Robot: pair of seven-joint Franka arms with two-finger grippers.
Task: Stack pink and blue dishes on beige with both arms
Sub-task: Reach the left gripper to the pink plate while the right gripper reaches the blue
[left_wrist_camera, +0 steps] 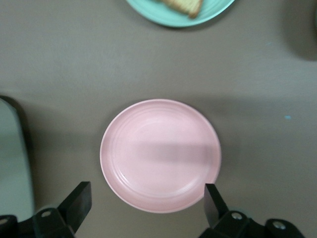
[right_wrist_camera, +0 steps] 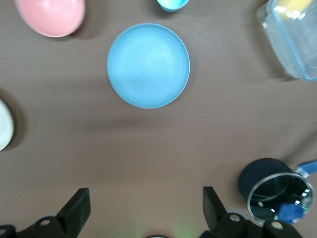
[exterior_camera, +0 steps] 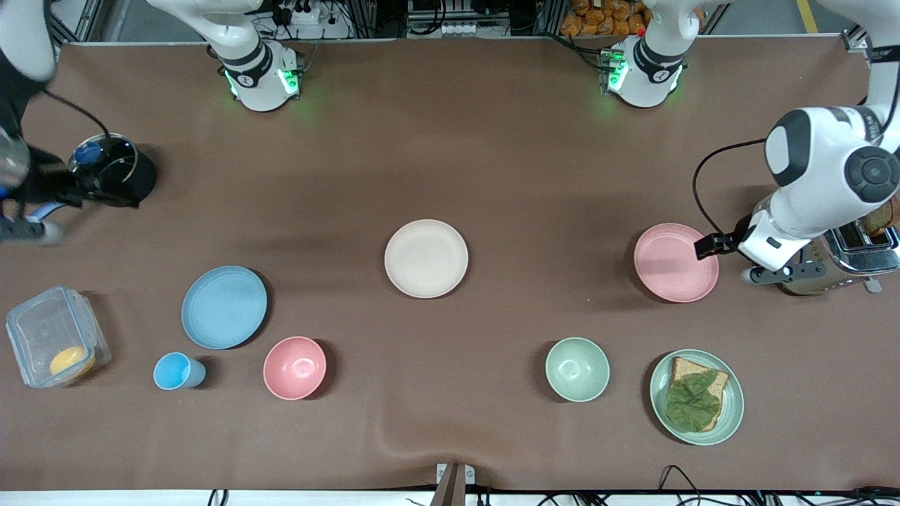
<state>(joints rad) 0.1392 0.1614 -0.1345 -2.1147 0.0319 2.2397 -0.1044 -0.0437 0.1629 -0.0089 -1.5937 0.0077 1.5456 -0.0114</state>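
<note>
The beige plate (exterior_camera: 426, 258) lies flat mid-table. Toward the left arm's end lies the pink plate (exterior_camera: 676, 262) (left_wrist_camera: 160, 154), bare. My left gripper (exterior_camera: 711, 244) (left_wrist_camera: 147, 188) hangs open over the pink plate's rim on the toaster's side, well above it, not touching it. The blue plate (exterior_camera: 224, 306) (right_wrist_camera: 148, 65) lies toward the right arm's end, nearer the camera than the beige plate. My right gripper (right_wrist_camera: 144, 194) is open and empty, high over bare cloth, well short of the blue plate.
A pink bowl (exterior_camera: 294, 367) and a blue cup (exterior_camera: 177, 371) sit just nearer than the blue plate. A green bowl (exterior_camera: 577, 369) and a green plate with toast and lettuce (exterior_camera: 696, 396) lie nearer than the pink plate. A toaster (exterior_camera: 844, 256), a clear box (exterior_camera: 56, 344) and a black pot (exterior_camera: 112, 169) stand at the table's ends.
</note>
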